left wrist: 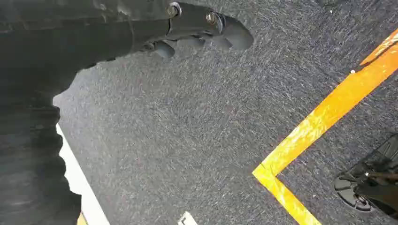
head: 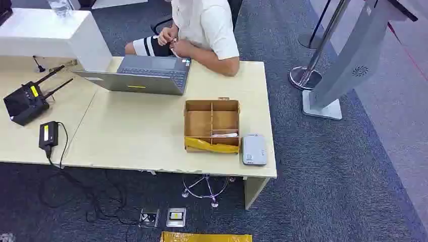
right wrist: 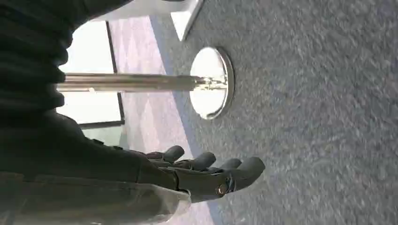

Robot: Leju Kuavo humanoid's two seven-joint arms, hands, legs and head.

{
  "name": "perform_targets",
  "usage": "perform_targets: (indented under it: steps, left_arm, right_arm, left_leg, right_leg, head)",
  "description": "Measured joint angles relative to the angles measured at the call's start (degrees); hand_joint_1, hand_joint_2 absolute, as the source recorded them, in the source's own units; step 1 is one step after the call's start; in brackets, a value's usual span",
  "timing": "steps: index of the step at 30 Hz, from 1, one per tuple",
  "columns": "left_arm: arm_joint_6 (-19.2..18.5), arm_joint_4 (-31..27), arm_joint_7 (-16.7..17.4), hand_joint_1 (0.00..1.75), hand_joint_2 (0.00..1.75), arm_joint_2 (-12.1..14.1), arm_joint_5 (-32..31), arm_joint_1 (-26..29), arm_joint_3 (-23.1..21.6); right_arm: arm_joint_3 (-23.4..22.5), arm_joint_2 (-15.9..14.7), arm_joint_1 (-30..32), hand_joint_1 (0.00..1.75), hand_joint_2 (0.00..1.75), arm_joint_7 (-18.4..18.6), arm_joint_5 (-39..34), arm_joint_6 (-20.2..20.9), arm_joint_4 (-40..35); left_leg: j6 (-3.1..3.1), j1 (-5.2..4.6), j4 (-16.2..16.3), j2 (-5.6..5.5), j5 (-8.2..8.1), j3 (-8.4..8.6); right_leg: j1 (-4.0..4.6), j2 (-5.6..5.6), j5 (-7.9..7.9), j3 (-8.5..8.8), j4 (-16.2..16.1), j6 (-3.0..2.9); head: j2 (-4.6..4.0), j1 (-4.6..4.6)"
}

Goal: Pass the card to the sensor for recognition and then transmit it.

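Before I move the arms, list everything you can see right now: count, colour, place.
Cardboard divider box: one, brown, on the near right of the table, a white item in one compartment.
Sensor: one, light grey, right of the box.
Laptop: one, grey, before the person.
Router: one, black, far left.
Adapter: one, black, near edge.
Stanchion base: one, chrome, on the carpet.
Floor tape: yellow.
Left hand: dark, empty, over carpet.
Right hand: dark, empty, over carpet.
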Motion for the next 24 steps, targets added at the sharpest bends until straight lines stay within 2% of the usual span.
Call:
perform_targets:
  steps: [16, 17, 18, 20, 21, 22, 24]
  left_arm:
    - [-0.37, 0.00, 2.45, 0.00, 1.75, -0.24, 2.27, -0.03, 0.24]
    - [1.49, -0.11, 3.68, 0.00, 1.75, -1.73, 1.68, 0.03, 0.22]
    - [4.75, -0.28, 5.70, 0.00, 1.75, -4.43, 0.77, 0.18, 0.15]
    - [10.37, -0.28, 9.28, 0.00, 1.75, -11.72, -0.18, 0.14, 0.13]
    - [12.04, -0.28, 10.72, 0.00, 1.75, -14.78, -0.13, 0.13, 0.04]
    - [12.96, -0.28, 11.97, 0.00, 1.75, -17.63, 0.02, 0.10, -0.02]
    - [13.64, -0.35, 13.93, 0.00, 1.75, -21.05, 0.61, 0.20, -0.68]
  right_arm:
    - [0.02, -0.52, -1.09, 0.00, 1.75, 0.92, 3.87, -10.60, 0.02]
    - [0.02, 0.64, -0.97, 0.00, 1.75, 2.87, 4.17, -14.13, -0.15]
    - [-0.04, 2.54, -0.83, 0.00, 1.75, 5.52, 4.61, -19.02, -0.20]
    - [-0.26, 6.61, -0.42, 0.00, 1.75, 11.23, 9.39, -29.64, -0.35]
    - [-1.32, 8.97, 0.35, 0.00, 1.75, 12.13, 14.56, -32.42, -1.05]
    - [-3.24, 10.46, 1.66, 0.00, 1.75, 10.90, 23.15, -34.68, -2.77]
    - [-9.88, 13.16, 4.97, 0.00, 1.75, 4.22, 36.32, -36.06, -8.46]
  left_leg:
    - [0.00, -0.01, 0.01, -0.01, 0.00, 0.01]
    - [0.00, -0.04, 0.01, -0.01, 0.00, 0.01]
    - [0.00, -0.05, 0.01, 0.00, 0.00, -0.01]
    - [0.03, -0.22, -0.01, -0.02, 0.01, 0.04]
    - [0.08, -0.34, -0.04, -0.04, 0.03, 0.07]
    - [0.14, -0.16, 0.03, -0.11, -0.01, 0.01]
    - [0.13, -0.13, 0.03, -0.11, -0.02, -0.01]
  right_leg:
    - [-0.01, -0.02, 0.00, 0.02, -0.01, 0.00]
    - [-0.05, -0.03, 0.00, 0.01, -0.01, 0.00]
    - [-0.06, -0.01, 0.00, 0.00, -0.01, 0.00]
    - [-0.25, -0.04, 0.03, 0.00, -0.01, 0.05]
    - [-0.35, -0.13, 0.01, 0.03, 0.04, 0.07]
    - [-0.15, -0.16, -0.04, 0.13, 0.04, 0.14]
    - [-0.14, -0.14, -0.01, 0.15, -0.01, 0.14]
  head:
    - [0.00, 0.02]
    - [0.00, 0.00]
    - [0.00, -0.04]
    - [0.00, 0.14]
    - [0.00, -0.02]
    - [0.00, -0.29]
    - [0.00, 0.37]
